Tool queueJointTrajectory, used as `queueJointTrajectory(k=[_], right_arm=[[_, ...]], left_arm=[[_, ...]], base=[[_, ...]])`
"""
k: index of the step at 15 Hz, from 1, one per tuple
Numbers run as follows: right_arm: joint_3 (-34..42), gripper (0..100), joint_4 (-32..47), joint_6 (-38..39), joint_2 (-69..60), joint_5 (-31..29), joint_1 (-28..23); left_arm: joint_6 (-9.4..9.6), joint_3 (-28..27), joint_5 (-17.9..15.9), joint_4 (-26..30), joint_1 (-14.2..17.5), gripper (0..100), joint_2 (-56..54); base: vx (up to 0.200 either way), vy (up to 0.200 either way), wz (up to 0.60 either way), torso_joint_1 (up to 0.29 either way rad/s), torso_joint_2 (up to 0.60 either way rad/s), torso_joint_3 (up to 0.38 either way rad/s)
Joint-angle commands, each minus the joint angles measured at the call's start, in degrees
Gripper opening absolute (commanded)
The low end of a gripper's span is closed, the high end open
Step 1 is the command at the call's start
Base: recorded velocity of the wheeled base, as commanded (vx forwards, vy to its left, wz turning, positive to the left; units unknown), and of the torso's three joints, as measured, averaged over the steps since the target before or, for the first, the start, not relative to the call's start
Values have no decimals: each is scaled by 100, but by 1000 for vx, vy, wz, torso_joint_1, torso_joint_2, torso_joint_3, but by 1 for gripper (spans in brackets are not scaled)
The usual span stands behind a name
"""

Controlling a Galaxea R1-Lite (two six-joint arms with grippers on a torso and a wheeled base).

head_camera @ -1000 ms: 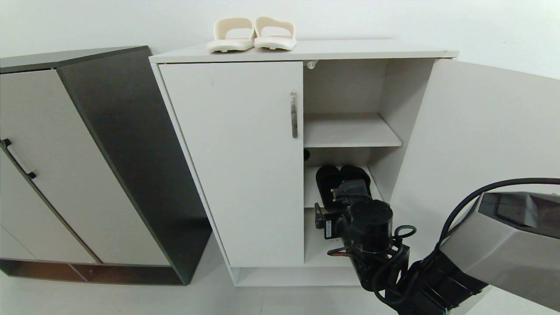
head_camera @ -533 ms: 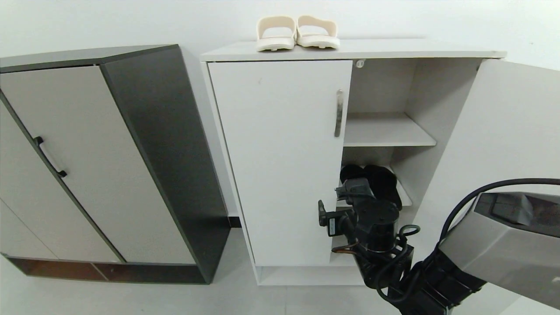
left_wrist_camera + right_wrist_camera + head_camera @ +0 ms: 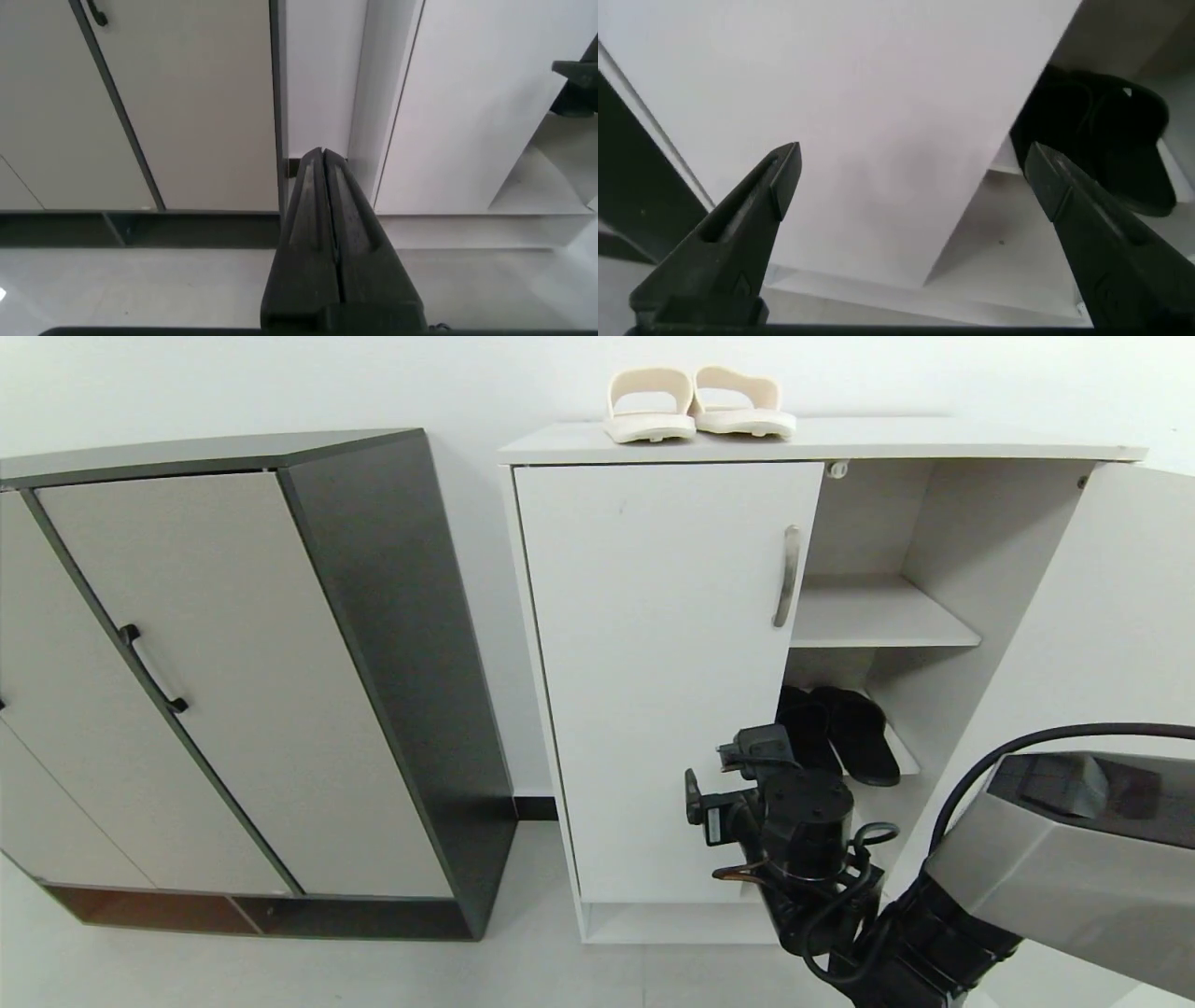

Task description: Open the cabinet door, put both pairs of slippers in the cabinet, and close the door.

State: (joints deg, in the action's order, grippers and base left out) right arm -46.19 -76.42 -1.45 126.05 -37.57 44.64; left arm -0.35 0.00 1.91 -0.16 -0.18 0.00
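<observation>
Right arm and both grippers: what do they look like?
The right arm has a grey angular shell, a black wrist and looped black cables. The right gripper and the left gripper have dark, tapered fingers.

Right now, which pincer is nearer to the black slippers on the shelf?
Right. The right pincer hangs open before the half-open white cabinet, black slippers close ahead. The left pincer, shut, is farther left, facing the gap beside the grey cabinet.
</observation>
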Motion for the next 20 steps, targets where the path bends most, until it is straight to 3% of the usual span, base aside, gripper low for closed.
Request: queueJointTrajectory(k=[1, 9, 20], right_arm=[[5, 100, -4, -4, 34, 4, 18], [5, 100, 5, -40, 51, 4, 18], [-4, 100, -4, -48, 121, -5, 27]], left_arm=[[0, 0, 2, -2, 1, 0, 9], [-17, 0, 2, -2, 1, 0, 9], [-17, 0, 2, -2, 1, 0, 0]], base=[[0, 0, 0, 0, 0, 0], [0, 0, 0, 0, -10, -8], [0, 0, 0, 65, -405, -339]])
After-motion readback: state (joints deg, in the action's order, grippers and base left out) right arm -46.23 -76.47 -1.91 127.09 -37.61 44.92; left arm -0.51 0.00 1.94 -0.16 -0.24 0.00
